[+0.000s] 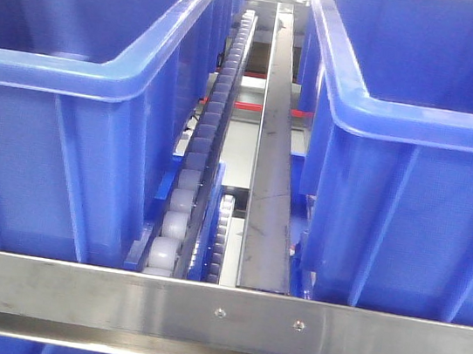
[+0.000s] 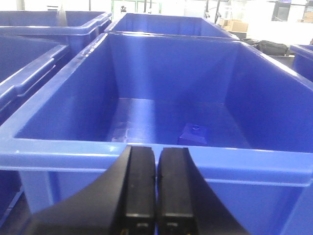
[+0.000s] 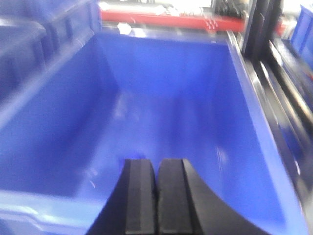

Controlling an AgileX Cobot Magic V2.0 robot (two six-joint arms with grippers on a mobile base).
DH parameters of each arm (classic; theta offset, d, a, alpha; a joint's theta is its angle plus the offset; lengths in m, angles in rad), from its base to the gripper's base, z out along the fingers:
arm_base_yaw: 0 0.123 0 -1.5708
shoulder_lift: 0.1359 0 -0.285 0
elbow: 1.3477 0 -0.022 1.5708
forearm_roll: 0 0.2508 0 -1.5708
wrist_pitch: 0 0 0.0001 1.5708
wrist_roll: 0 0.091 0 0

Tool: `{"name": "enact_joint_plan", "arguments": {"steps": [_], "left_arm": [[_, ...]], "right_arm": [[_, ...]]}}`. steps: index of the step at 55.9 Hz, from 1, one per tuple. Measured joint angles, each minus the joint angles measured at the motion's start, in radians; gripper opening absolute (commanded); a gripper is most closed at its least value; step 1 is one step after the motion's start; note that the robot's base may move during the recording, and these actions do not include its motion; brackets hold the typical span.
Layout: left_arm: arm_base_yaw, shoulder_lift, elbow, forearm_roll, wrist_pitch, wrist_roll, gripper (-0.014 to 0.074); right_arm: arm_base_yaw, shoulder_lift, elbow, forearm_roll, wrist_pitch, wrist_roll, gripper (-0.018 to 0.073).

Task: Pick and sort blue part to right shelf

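The small blue square plastic part (image 2: 194, 133) is seen unpicked at lower centre of the deep blue plastic bin (image 2: 146, 152), the left gripper (image 2: 156, 191) and right gripper (image 3: 156, 196) both held closed and empty, judged pre-approach

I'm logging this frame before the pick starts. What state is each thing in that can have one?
Left end effector: shut, empty, hanging outside the near rim.
Right end effector: shut, empty.
Blue part: loose on the bin floor, ungrasped.
Left-wrist bin: open-topped, holding only the blue part.
Right-wrist bin: open-topped; view blurred, a small dark blue part visible inside.
Roller track: nothing on it.
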Motion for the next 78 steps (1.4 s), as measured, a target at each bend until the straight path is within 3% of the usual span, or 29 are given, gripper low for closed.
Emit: {"name": "enact_joint_plan", "arguments": {"steps": [12, 24, 78], "left_arm": [[0.0, 0.0, 0.0, 0.0, 0.0, 0.0, 0.0123], [0.0, 0.0, 0.0, 0.0, 0.0, 0.0, 0.0122], [0.0, 0.0, 0.0, 0.0, 0.0, 0.0, 0.0122]], "right_arm": [[-0.117, -0.055, 0.21, 0.054, -0.162, 0.0, 0.003], [-0.132, -0.109, 0.405, 0.062, -0.374, 0.0, 0.003], [-0.132, -0.109, 0.416, 0.065, -0.4, 0.0, 0.003]]}}
